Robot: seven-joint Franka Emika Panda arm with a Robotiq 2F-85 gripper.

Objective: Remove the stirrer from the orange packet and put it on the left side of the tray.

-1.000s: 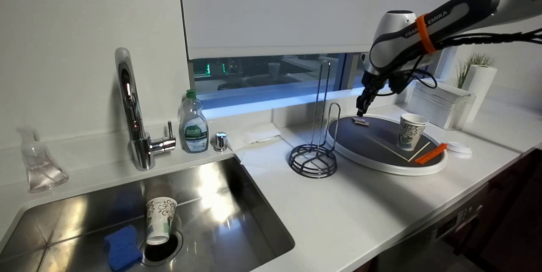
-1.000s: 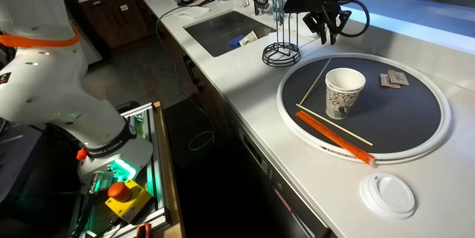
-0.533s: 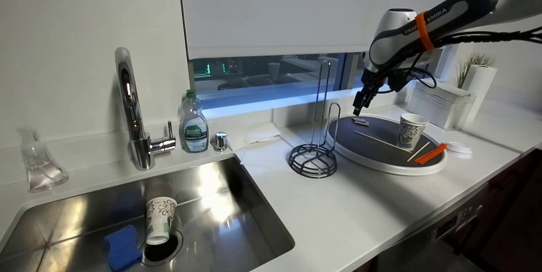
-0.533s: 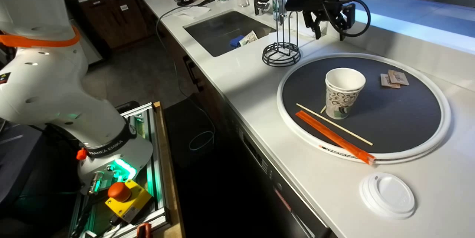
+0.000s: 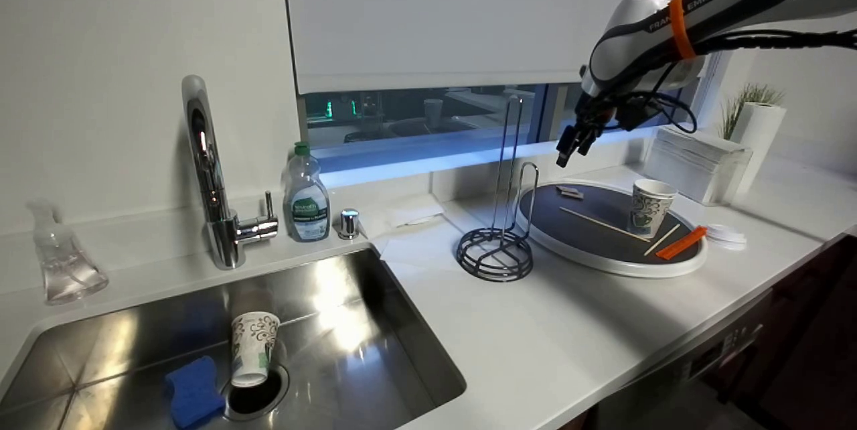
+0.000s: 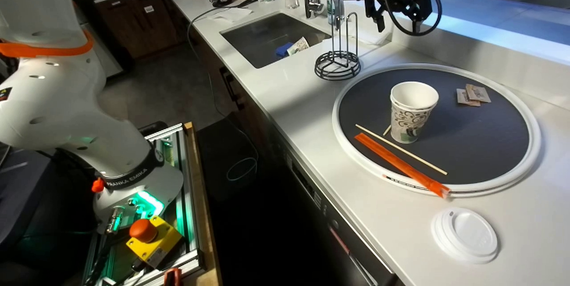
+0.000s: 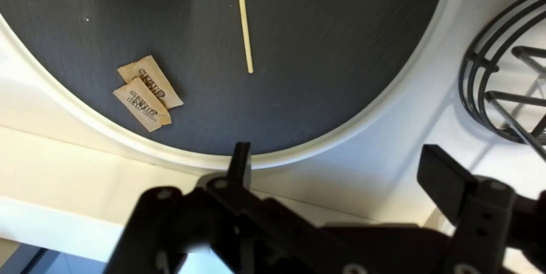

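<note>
Two thin wooden stirrers lie on the tray (image 6: 472,148), outside the orange packet (image 6: 401,164). Next to the packet and nearly parallel to it is one stirrer (image 6: 403,150). The second stirrer (image 5: 602,224) runs beside the cup, mostly hidden behind it in an exterior view; its end points toward me in the wrist view (image 7: 244,20). The packet lies flat across the tray's edge, one end over the rim; the wrist view leaves it out. Above the tray's far edge by the wall, my gripper (image 7: 337,153) hangs open, its fingers wide apart and nothing between them.
A patterned paper cup (image 6: 412,116) stands upright on the tray. Small brown packets (image 7: 147,94) lie near the rim. Beside the tray rises a wire stand (image 7: 512,122). White lids (image 6: 465,234) rest on the counter. The wall and window ledge are close behind the gripper.
My gripper has opened and then risen. One stirrer, earlier slanting up toward the fingers, now lies flat on the tray beside the cup. The packet and the other stirrer have not moved.
</note>
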